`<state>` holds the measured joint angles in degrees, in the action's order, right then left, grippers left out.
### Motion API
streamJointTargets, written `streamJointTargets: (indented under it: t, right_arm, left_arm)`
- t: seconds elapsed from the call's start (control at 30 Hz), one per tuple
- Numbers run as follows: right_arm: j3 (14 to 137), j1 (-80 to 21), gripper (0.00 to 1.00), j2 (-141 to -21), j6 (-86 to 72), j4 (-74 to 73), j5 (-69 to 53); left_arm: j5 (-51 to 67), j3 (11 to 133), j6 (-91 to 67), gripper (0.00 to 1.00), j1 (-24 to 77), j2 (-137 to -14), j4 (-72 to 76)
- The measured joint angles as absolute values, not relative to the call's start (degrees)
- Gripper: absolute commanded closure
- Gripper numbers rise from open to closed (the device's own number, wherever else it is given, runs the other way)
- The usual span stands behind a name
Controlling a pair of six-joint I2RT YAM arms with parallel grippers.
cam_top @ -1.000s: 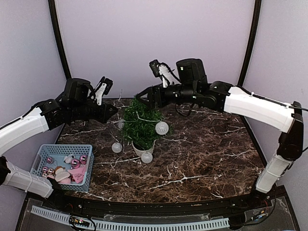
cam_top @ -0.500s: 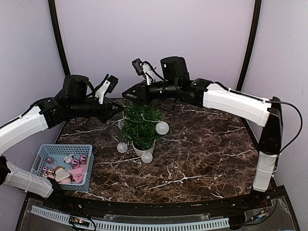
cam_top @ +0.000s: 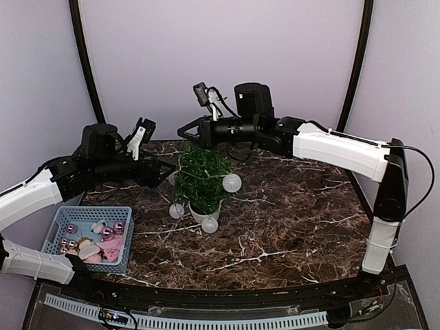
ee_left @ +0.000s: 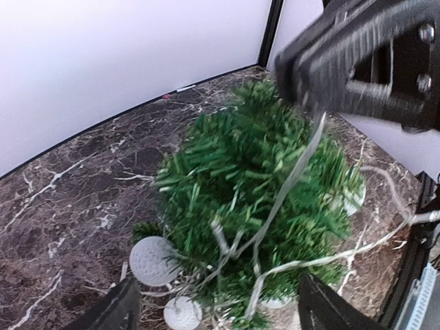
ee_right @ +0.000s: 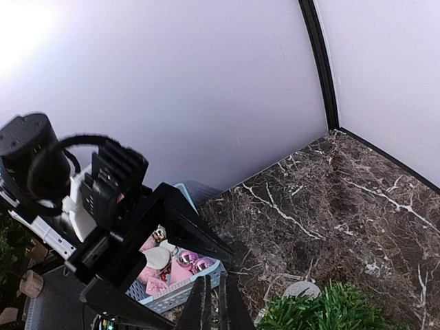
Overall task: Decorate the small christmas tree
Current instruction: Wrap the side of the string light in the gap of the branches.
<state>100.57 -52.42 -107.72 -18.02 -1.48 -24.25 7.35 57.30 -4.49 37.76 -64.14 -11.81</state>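
Two containers are seen on the marble table (cam_top: pixel 295 220). Left of centre, the tree (cam_top: pixel 201 172) is stood upright in a white pot (cam_top: pixel 198 214). A pale cord (ee_left: pixel 289 179) with white globes (cam_top: pixel 232 182) is draped over its branches, and two more globes are seen low down beside the pot. At the near left edge, a blue basket (cam_top: pixel 58 223) is filled with pink baubles (cam_top: pixel 108 232) and a few pale pieces. The right arm is stretched leftward across the table, and the right gripper (cam_top: pixel 184 131) is held above the treetop, its fingers closed on the cord. The left arm is bent low, with the left gripper (cam_top: pixel 165 174) just left of the tree, its fingers spread wide apart.
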Motion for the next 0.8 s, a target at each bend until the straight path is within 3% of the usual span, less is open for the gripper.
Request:
streamJointTargets:
  t: [0.2,0.27,0.37,0.6,0.8]
  right_arm:
    - [97.0,-52.4,1.0,-103.7,-20.9,0.8,-22.9]
    - [96.2,-52.4,1.0,-102.5,-21.8,1.6,-22.7]
    - [95.5,-52.5,1.0,-101.2,-22.8,2.9,-22.7]
    - [93.7,-52.8,1.0,-99.9,-24.3,4.3,-23.1]
    - [93.7,-53.5,1.0,-99.8,-24.3,4.2,-23.5]
  left_arm:
    - [3.5,41.4,-12.5,0.05,37.7,-52.4,-7.3]
    - [2.5,38.5,-15.5,0.08,37.7,-50.9,-6.5]
    - [0.9,37.5,-18.2,0.23,37.6,-51.9,-6.1]
    - [-1.8,36.6,-22.0,0.27,36.7,-57.0,-3.9]
    - [-1.3,34.9,-23.1,0.45,36.1,-57.8,1.9]
